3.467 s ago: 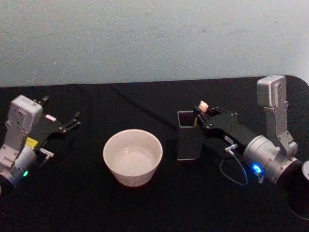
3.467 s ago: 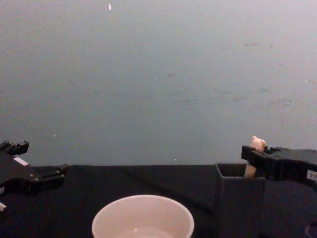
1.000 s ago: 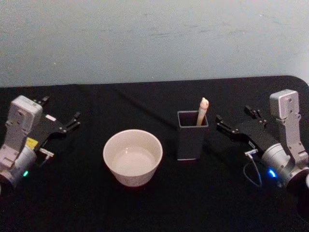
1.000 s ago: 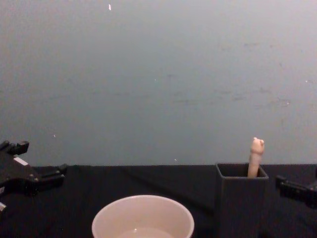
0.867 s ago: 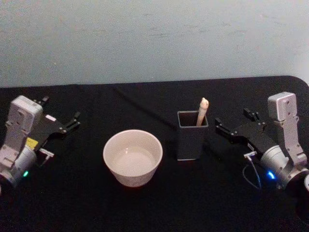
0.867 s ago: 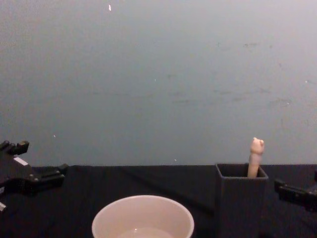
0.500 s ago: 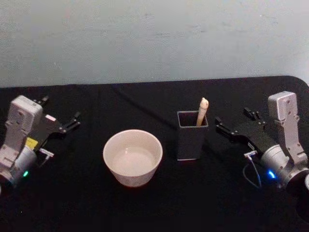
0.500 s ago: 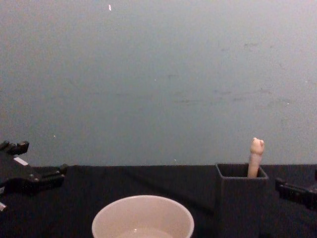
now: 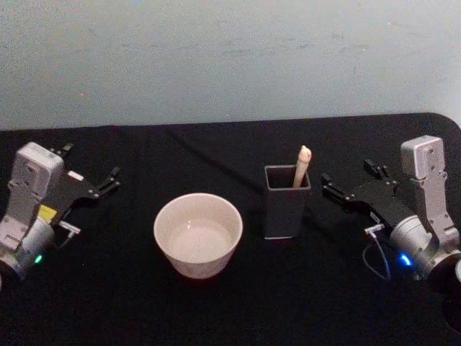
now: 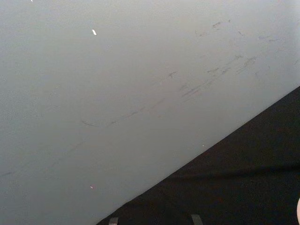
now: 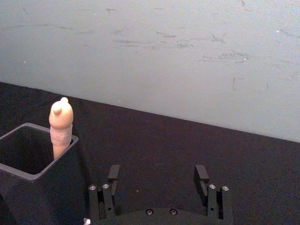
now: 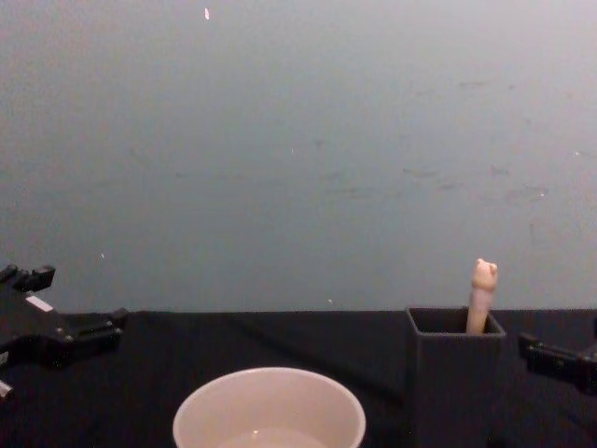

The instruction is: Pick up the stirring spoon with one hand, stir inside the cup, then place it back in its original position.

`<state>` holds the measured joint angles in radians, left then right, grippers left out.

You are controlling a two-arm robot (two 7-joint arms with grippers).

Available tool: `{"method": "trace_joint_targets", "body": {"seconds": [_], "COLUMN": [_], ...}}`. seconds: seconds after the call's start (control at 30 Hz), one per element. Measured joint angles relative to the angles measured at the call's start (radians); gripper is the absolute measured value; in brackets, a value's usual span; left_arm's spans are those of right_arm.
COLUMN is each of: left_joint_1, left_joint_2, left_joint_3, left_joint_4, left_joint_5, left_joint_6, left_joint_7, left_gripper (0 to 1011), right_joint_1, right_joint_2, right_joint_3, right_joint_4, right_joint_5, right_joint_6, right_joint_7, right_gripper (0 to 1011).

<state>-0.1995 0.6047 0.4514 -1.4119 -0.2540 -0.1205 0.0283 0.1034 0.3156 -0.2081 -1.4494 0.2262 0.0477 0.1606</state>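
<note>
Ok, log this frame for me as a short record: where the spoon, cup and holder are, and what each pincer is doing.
stirring spoon: standing in the holder box, leaning at its right rear corner, knob above the rim
holder box: upright on the black table, right of the cup
cup: centre of the table, nothing standing in it
right pincer: open, holding nothing, right of the holder box and apart from it
left pincer: parked at the table's left side, away from the cup

above cup (image 9: 198,232): free | holder box (image 9: 286,202) right of it: obstacle | between them: bare gap
</note>
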Motion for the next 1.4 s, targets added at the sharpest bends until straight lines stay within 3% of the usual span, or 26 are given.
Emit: {"method": "trace_joint_targets", "body": {"seconds": [1.4], "left_joint_1": [0.000], "left_joint_2": [0.000], "left_joint_3": [0.000], "left_joint_4": [0.000], "left_joint_5": [0.000], "left_joint_6": [0.000], "left_joint_7": [0.000], "left_gripper": [1001], "right_joint_1": [0.000], "right_joint_2": [0.001], "right_joint_3": [0.000], "right_joint_4": [-0.001], "right_joint_5": [0.002], "right_joint_6": [0.000], "right_joint_7": [0.000], "right_gripper": [1000]}}
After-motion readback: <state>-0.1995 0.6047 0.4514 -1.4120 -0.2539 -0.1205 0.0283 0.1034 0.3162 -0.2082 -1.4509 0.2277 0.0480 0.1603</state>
